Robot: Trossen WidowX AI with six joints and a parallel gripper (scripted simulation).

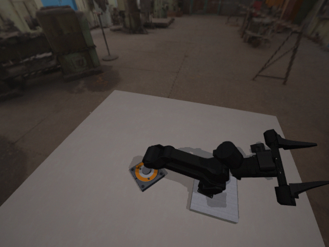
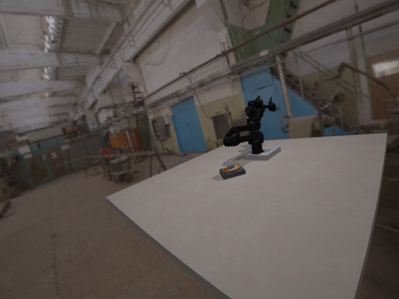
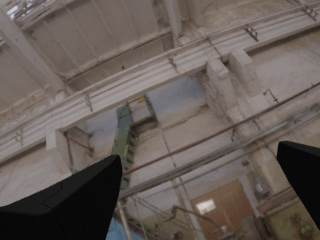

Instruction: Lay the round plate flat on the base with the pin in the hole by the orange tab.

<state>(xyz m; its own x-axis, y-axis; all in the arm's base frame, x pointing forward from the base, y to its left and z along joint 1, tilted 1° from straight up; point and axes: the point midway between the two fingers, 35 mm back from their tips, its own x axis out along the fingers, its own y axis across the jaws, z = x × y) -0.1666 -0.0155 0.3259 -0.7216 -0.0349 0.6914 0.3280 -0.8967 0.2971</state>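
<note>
The round plate [image 1: 138, 174] [image 2: 225, 169], orange outside and pale inside, sits around the dark post [image 1: 146, 170] [image 2: 230, 166] on the square dark grey base [image 1: 157, 179] [image 2: 233, 175]. In the exterior view the plate looks slightly raised and tilted over the base. The tab, its hole and the pin are too small to tell apart, and the arm covers part of the base's far side in the top view. My gripper [image 1: 322, 163] [image 2: 264, 97] [image 3: 201, 157] is wide open and empty, high up and far from the plate, fingers pointing away from it.
The arm stands on a light metal mounting plate [image 1: 217, 212] [image 2: 272, 151] beside the base. The arm's elbow hangs above the base's edge in the top view. Both rest on the pale table [image 1: 92, 172] [image 2: 290, 225]. The wrist view shows only walls and ceiling beyond the fingers.
</note>
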